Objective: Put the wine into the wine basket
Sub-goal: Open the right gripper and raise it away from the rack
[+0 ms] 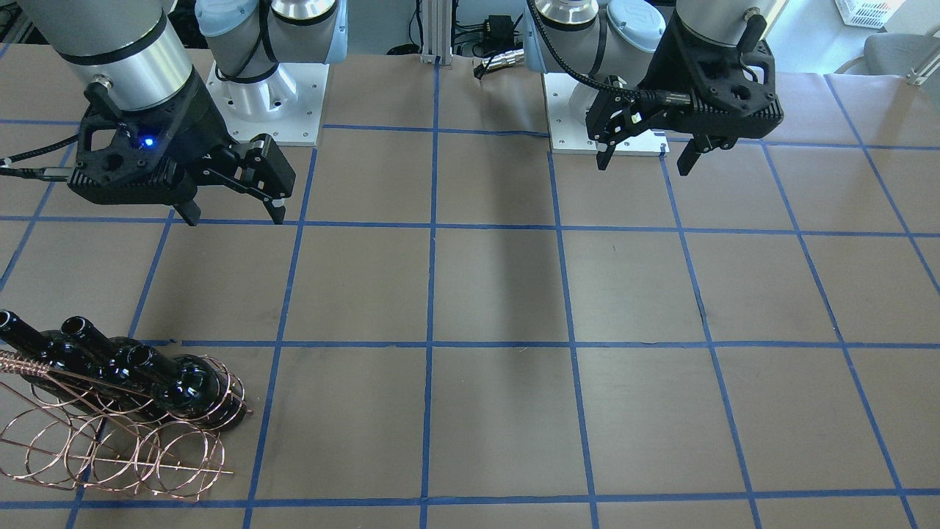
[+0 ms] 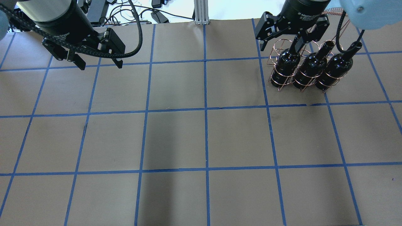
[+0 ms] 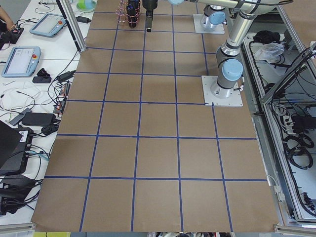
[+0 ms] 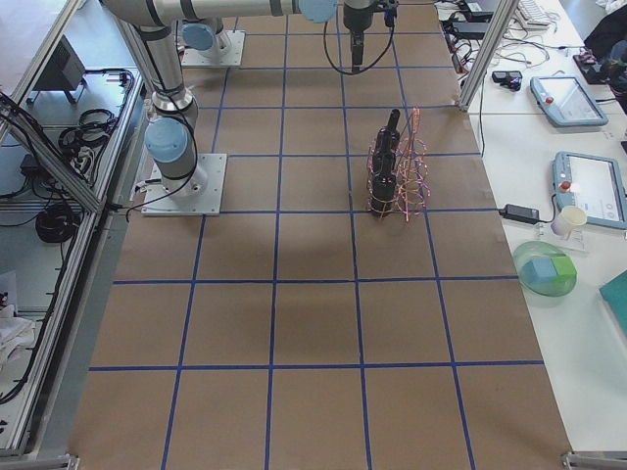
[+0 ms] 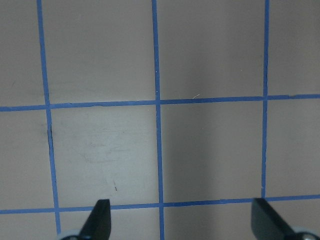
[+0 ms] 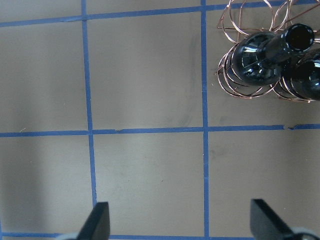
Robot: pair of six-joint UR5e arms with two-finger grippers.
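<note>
Three wine bottles (image 2: 309,70) stand in your wine basket (image 1: 117,455), its unfilled loops plainest from the front; left pincer (image 1: 643,167) and right pincer (image 1: 235,219) open.

Silver arms (image 1: 125,66) with pale-blue joint caps (image 1: 635,22), black fingers (image 1: 688,158) — braided black cables (image 1: 44,174), one blue light (image 1: 149,141).

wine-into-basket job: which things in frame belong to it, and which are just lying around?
Job:
- three wine bottles, standing in the wine basket
- right gripper and left gripper, both open, empty

Lying about, on the side bench:
- teach pendants
- paper cup
- green bowl
</note>
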